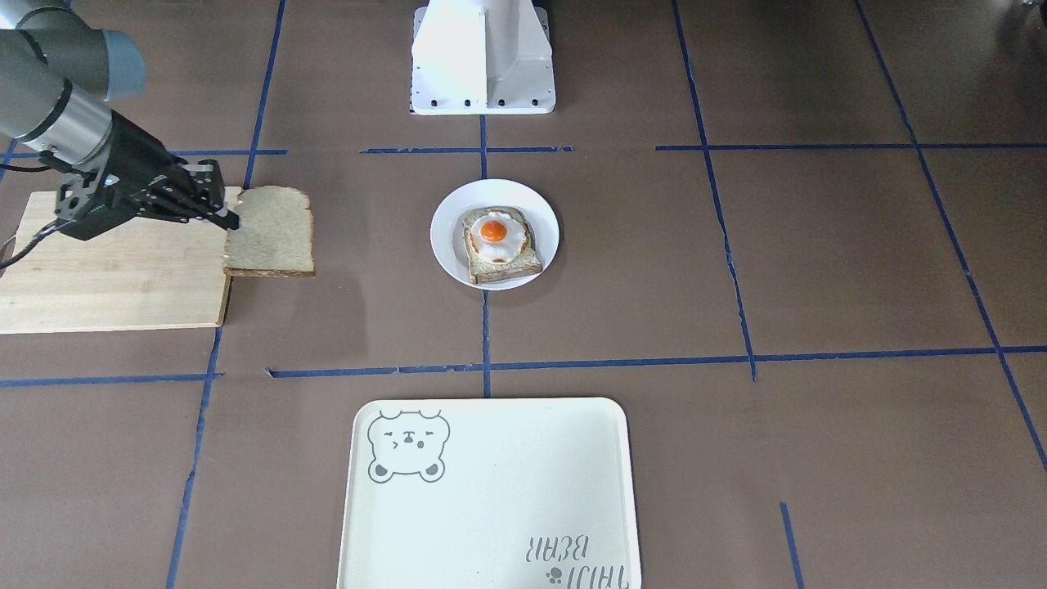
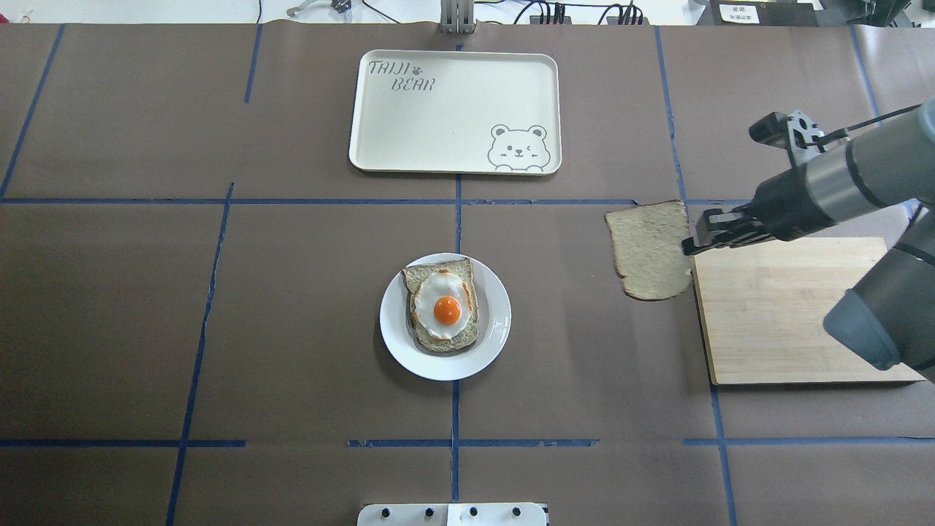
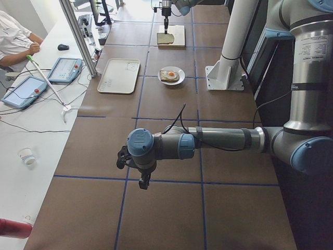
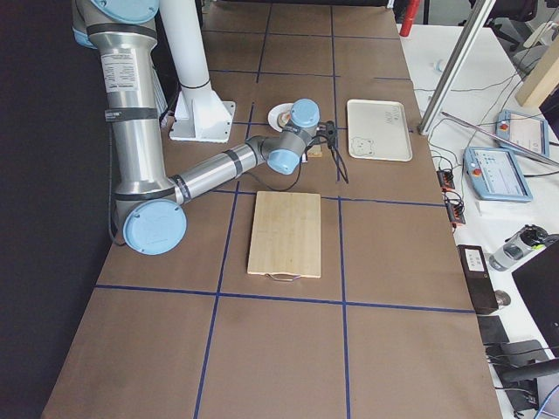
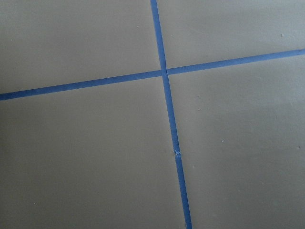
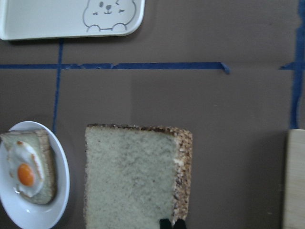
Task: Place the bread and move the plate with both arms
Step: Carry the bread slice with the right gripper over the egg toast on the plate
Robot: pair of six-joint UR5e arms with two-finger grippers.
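The right tool [image 2: 690, 245] is pinched narrow on 1 edge of the bread [image 2: 650, 248]. The slice hangs flat over the desk [image 2: 219, 329], just past the board [image 2: 774, 314] and well short of the plate [image 2: 497, 329].

To do this step well, carry the slice level, since bread gripped at 1 edge may sag or tear. Square it over the egg toast [image 2: 442, 305] before lowering, and let go only once it rests.

The plate holds 1 slice topped with a fried egg. The tray [image 2: 453, 109] shows only its printed bear.

The left tool [image 3: 142, 179] hangs over the desk far off. I cannot tell whether it is wide or narrow.
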